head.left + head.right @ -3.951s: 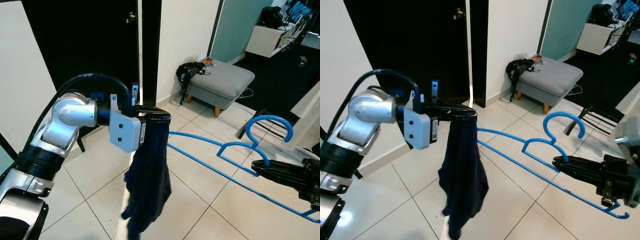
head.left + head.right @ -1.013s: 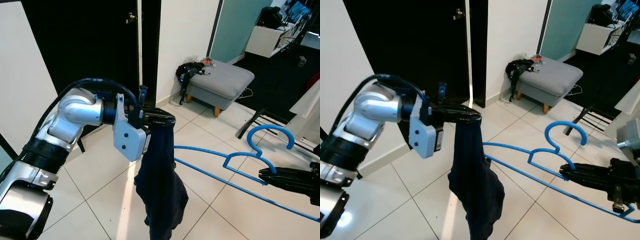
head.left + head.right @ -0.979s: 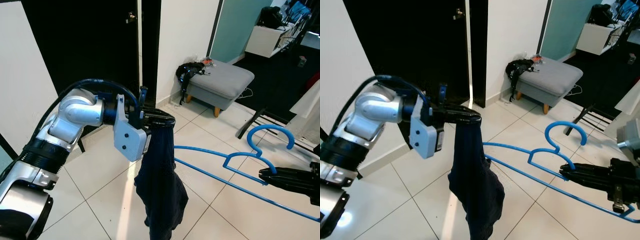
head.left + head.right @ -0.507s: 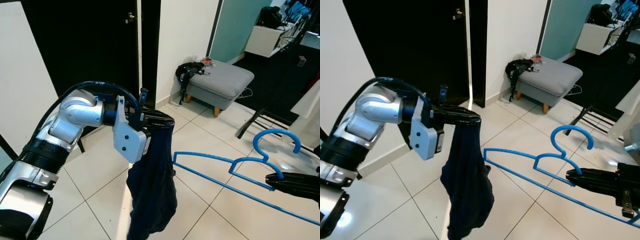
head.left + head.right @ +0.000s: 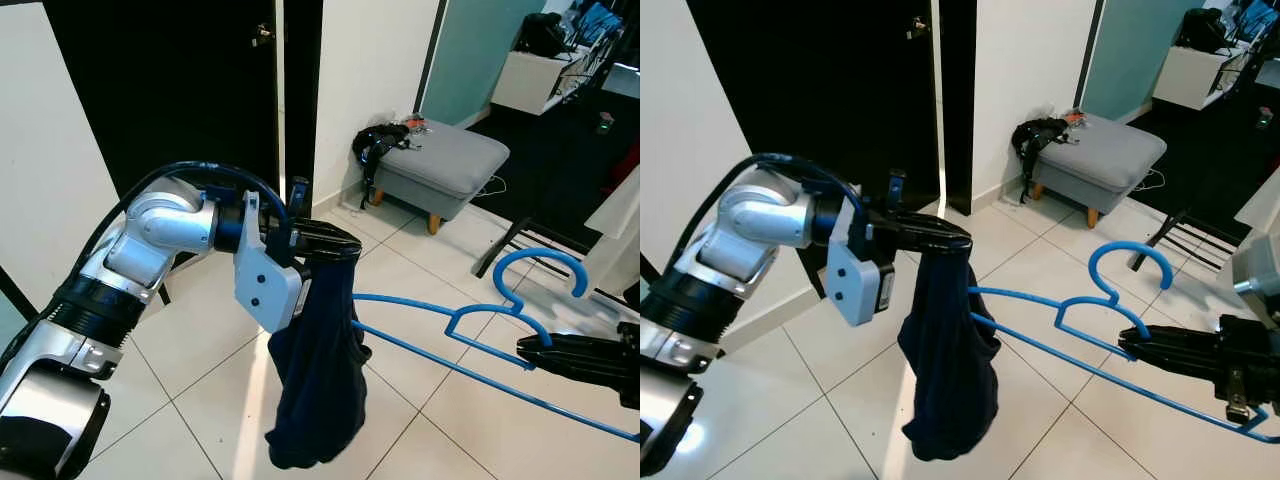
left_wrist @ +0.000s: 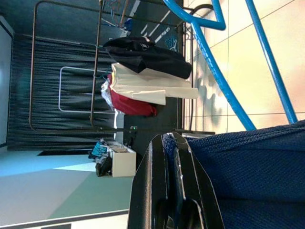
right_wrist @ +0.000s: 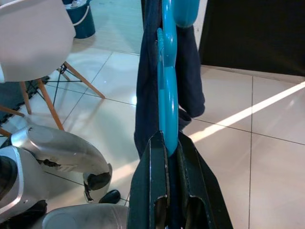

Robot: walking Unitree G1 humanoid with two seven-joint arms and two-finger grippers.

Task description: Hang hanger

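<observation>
Left gripper [image 5: 345, 247] pinches the top of a dark navy garment [image 5: 318, 375], which hangs limp above the tiled floor [image 5: 190, 340]. Right gripper [image 5: 1130, 347] is clamped on the blue hanger [image 5: 1080, 325] just below its neck. Hanger's long axis runs roughly level, hook up, far tip touching or entering the garment.

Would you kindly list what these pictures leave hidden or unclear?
- Blue hanger: in the left eye view its left tip is hidden behind the dark blue garment, so whether it has entered the cloth cannot be told.
- Hanger's far end: cut off by the right edge.
- Items on the grey footstool: too small to identify.
</observation>
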